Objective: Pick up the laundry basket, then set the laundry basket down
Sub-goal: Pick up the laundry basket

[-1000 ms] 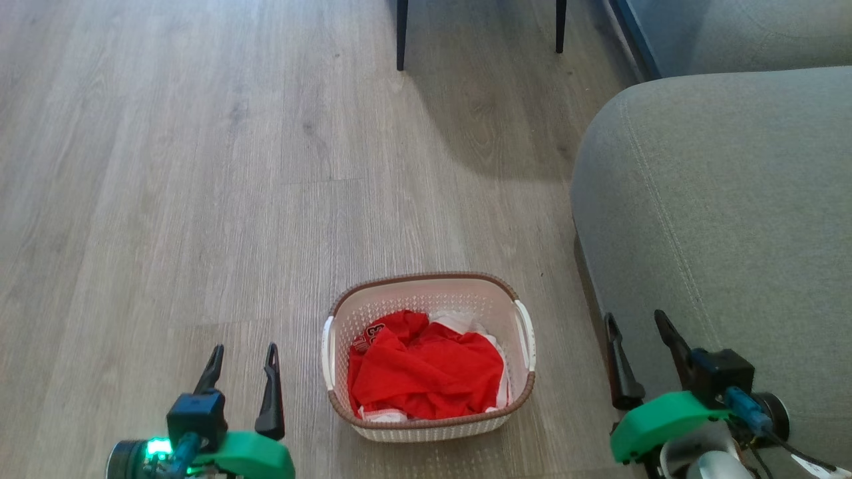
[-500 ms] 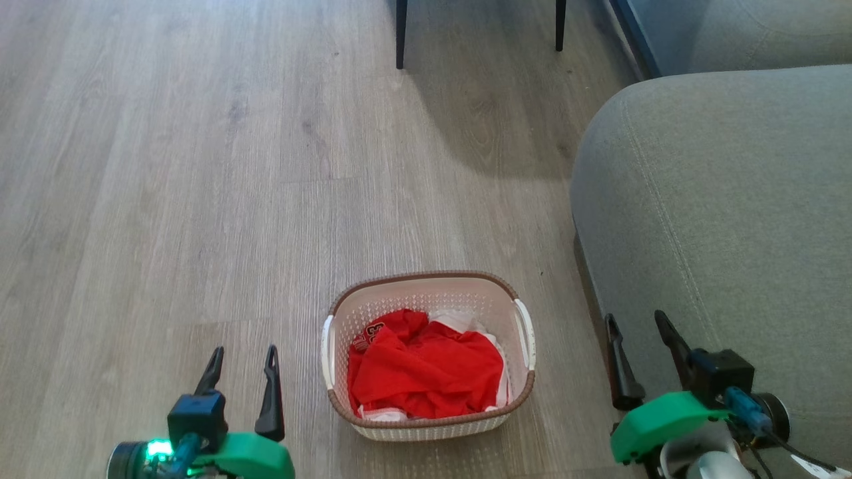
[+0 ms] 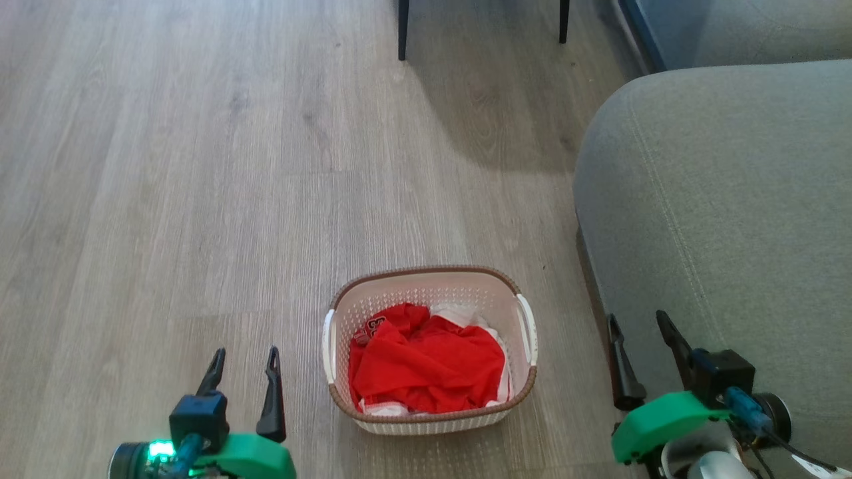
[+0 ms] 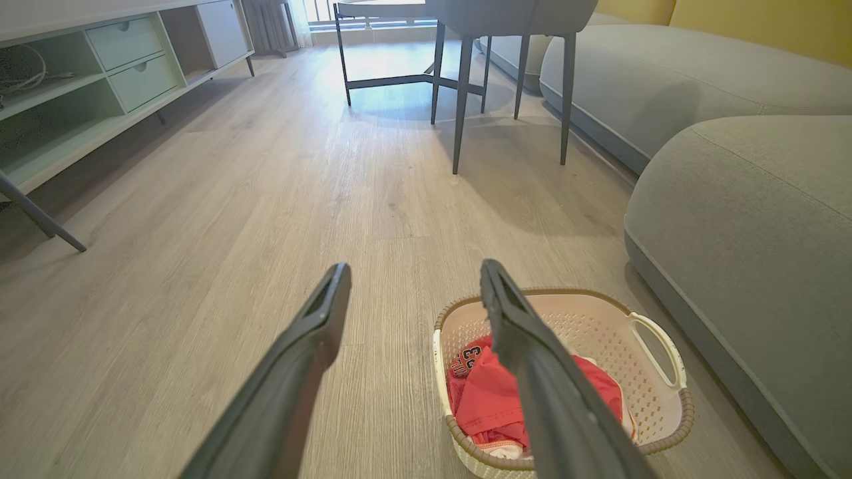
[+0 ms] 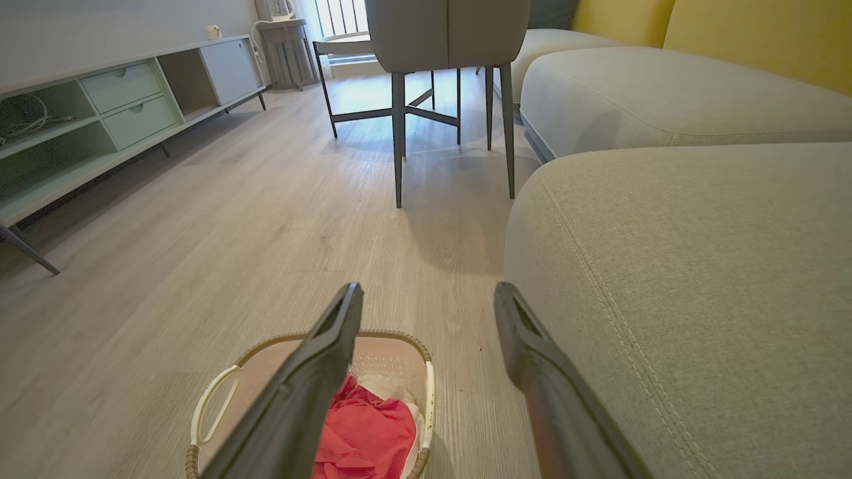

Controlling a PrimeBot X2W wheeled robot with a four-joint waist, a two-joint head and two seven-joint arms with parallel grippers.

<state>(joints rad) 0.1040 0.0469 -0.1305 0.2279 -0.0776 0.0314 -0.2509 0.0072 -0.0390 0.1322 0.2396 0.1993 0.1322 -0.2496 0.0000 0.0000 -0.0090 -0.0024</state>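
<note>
Head view | laundry basket point(image 3: 426, 296) between left tool point(image 3: 245, 350) and right tool point(image 3: 636, 316) | both spread

we read a home living room | grey sofa point(image 5: 665, 266) | plank floor point(image 5: 200, 233) beside it | low drawer cabinet point(image 5: 120, 100) opposite it | chair point(image 5: 446, 33) past its end

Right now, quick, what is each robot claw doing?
Left gripper: jaws open, holding nothing.
Right gripper: jaws open, holding nothing.
</note>
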